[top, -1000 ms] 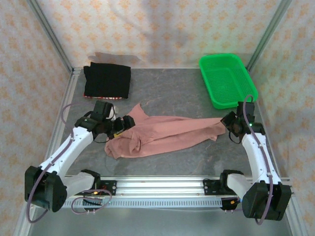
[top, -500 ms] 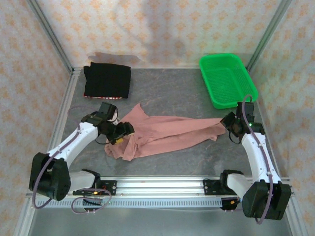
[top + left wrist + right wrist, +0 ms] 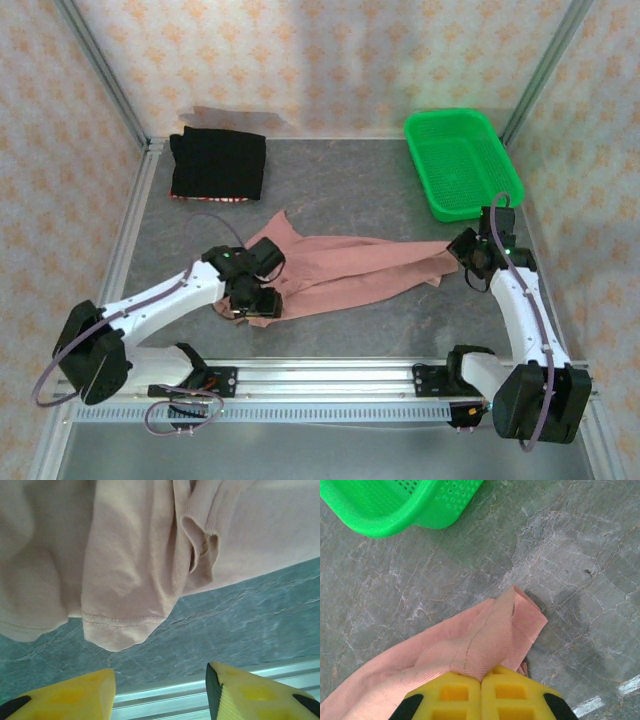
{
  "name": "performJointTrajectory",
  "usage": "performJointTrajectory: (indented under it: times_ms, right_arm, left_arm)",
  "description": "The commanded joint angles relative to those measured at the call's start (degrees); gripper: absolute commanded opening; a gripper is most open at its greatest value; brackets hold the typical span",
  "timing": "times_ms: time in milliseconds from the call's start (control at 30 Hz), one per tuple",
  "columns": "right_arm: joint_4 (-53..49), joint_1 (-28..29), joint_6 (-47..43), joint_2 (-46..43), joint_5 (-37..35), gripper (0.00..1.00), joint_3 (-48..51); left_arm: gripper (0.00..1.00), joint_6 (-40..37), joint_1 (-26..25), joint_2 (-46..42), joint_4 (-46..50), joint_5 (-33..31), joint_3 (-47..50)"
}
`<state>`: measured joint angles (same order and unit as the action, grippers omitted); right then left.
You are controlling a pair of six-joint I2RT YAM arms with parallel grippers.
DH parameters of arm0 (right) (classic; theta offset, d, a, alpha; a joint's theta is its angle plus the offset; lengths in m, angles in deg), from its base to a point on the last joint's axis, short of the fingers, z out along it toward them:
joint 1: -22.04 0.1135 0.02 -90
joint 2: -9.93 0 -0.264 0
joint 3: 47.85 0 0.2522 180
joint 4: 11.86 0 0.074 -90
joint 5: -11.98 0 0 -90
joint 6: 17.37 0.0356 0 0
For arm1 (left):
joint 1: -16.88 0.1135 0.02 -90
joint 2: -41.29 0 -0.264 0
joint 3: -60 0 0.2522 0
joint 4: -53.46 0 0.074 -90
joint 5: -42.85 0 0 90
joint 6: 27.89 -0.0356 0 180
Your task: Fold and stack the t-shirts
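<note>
While the right gripper (image 3: 481, 679) pinches a seamed edge of the crumpled dusty-pink t-shirt (image 3: 350, 265), drawn long across the veined grey table (image 3: 340, 190), the left gripper (image 3: 160, 680) hovers over its stitched hem, yellow jaws apart and empty. The black t-shirt (image 3: 218, 165) lies folded square at the far left corner.

Green basket (image 3: 456, 165) far right, grey table (image 3: 340, 190).
</note>
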<state>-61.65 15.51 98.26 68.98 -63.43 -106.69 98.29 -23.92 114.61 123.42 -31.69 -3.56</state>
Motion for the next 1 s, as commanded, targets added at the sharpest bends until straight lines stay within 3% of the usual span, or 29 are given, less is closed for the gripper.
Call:
performJointTrajectory:
  times_ms: [0, 400, 967]
  right_arm:
    - [-0.6, 0.1, -0.9, 0.2, -0.3, 0.0, 0.0]
    - [-1.6, 0.1, -2.0, -0.2, -0.4, 0.0, 0.6]
    - [-1.0, 0.0, -2.3, 0.9, -0.3, 0.0, 0.9]
  left_arm:
    - [0.5, 0.8, -4.1, 4.4, 2.4, -7.8, -2.8]
    - [0.41, -0.3, -11.4, 18.2, 7.3, -18.5, -11.0]
    - [0.4, -0.1, -13.0, 20.6, 5.6, -18.8, -7.0]
